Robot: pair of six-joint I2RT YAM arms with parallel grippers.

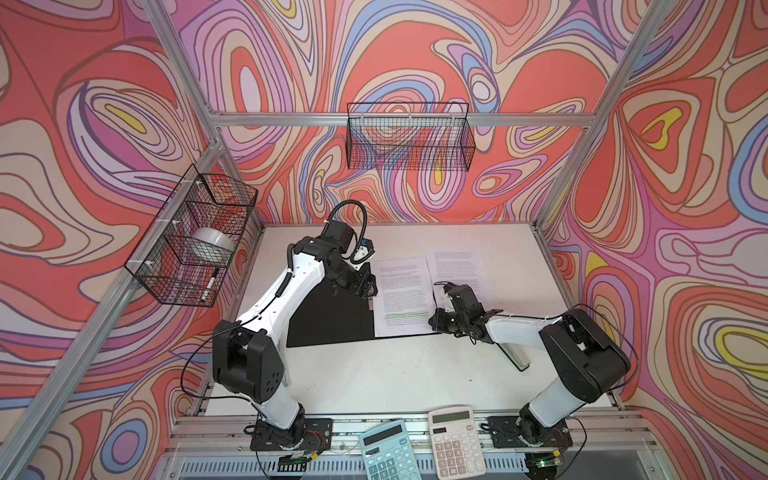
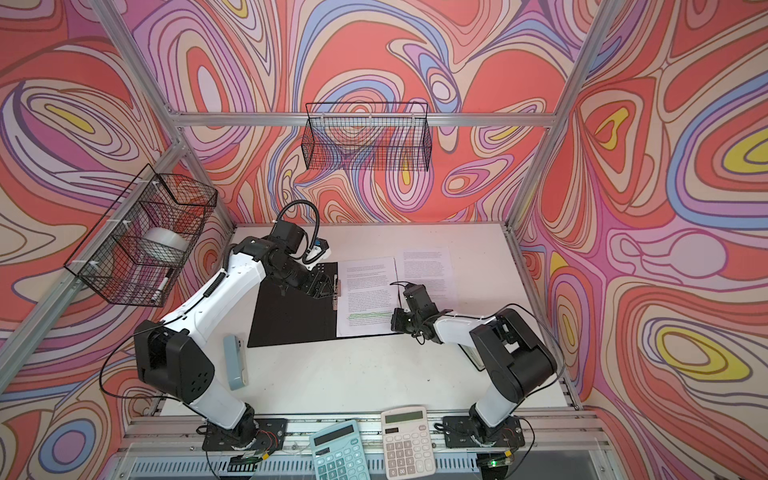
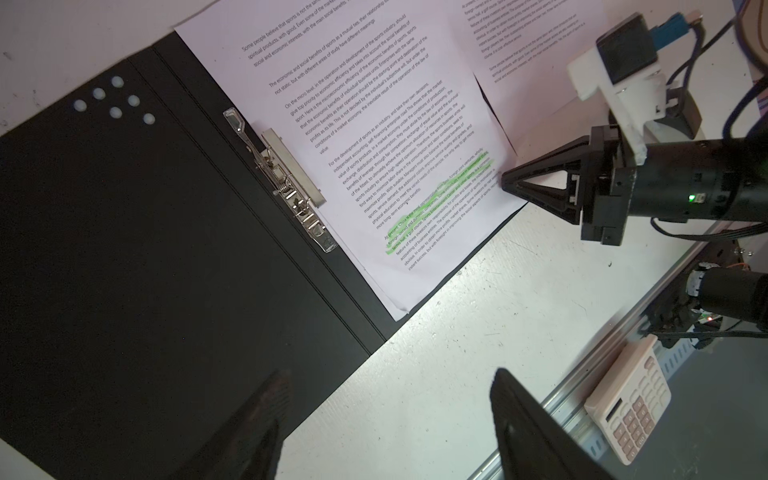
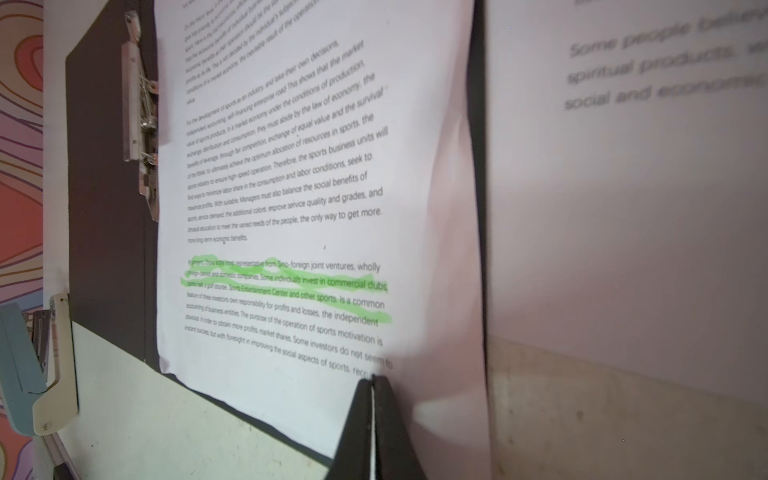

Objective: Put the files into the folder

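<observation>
The folder lies open on the table, black inside up, with its metal clip along the spine. One of the files, a sheet with green highlighted lines, lies flat on the folder's right half. A second printed sheet lies on the table just right of the folder. My left gripper hovers open over the spine, empty. My right gripper is shut, its tip resting at the highlighted sheet's right edge near the bottom corner.
A blue-grey stapler lies left of the folder, and another stapler under the right arm. Two calculators sit on the front rail. Wire baskets hang on the left and back walls.
</observation>
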